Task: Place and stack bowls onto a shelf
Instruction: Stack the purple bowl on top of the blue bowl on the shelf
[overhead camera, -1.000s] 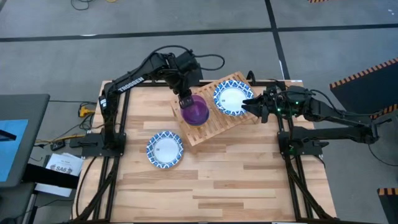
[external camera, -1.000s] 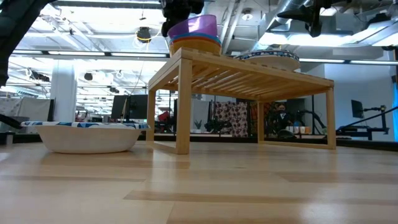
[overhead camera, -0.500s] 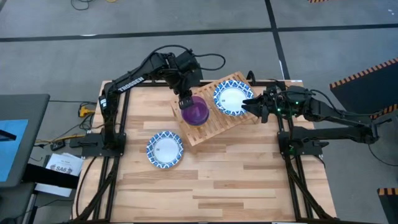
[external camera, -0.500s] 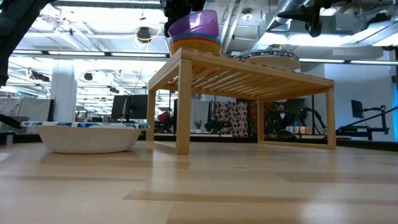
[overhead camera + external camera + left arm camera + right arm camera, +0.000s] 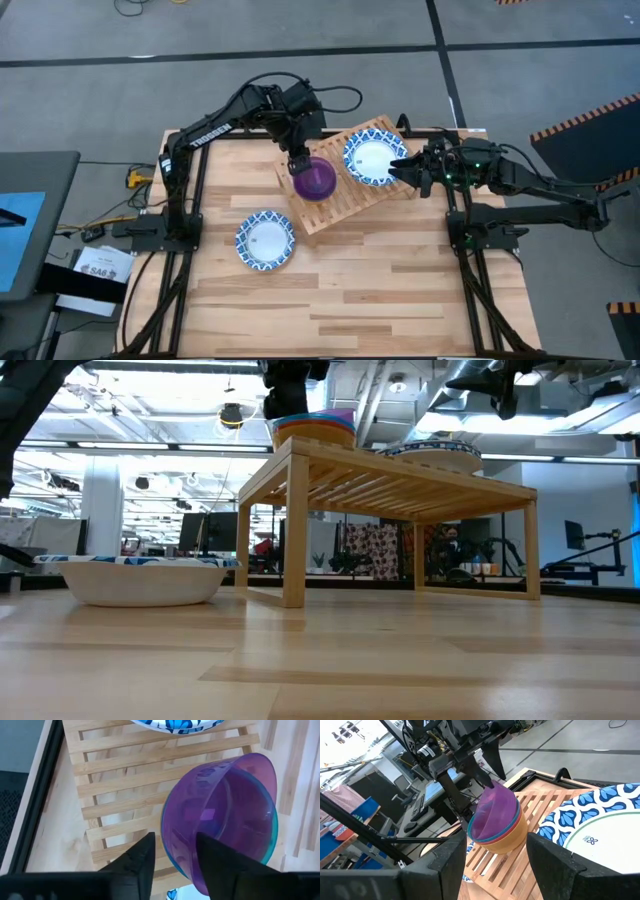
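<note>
A purple bowl (image 5: 315, 180) sits on top of a stack of small plastic bowls (image 5: 315, 428) on the left part of the wooden slatted shelf (image 5: 345, 205). My left gripper (image 5: 175, 837) is above it, open, with one finger inside and one outside the bowl's far rim. A white bowl with a blue patterned rim (image 5: 373, 158) rests on the shelf's right part. My right gripper (image 5: 402, 170) hovers open at that bowl's right side. A second white and blue bowl (image 5: 266, 241) stands on the tabletop. My left gripper comes from above with its fingers pointing down astride the purple bowl's rim (image 5: 166, 831), one finger (image 5: 142, 857) outside and one (image 5: 215, 862) inside. A gap shows beside the rim; whether either finger touches it, I cannot tell. The bowl rests in the stack.
The shelf stands on legs (image 5: 294, 530) at the table's far middle, turned at an angle. The tabletop (image 5: 380, 290) stretches bare toward the near edge. Arm bases and cables sit at the left and right edges.
The purple bowl was tilted above the stack with one side raised. It has dropped down into the teal bowl, so only its rim shows above the stack in the low view. Both arms have kept their places.
</note>
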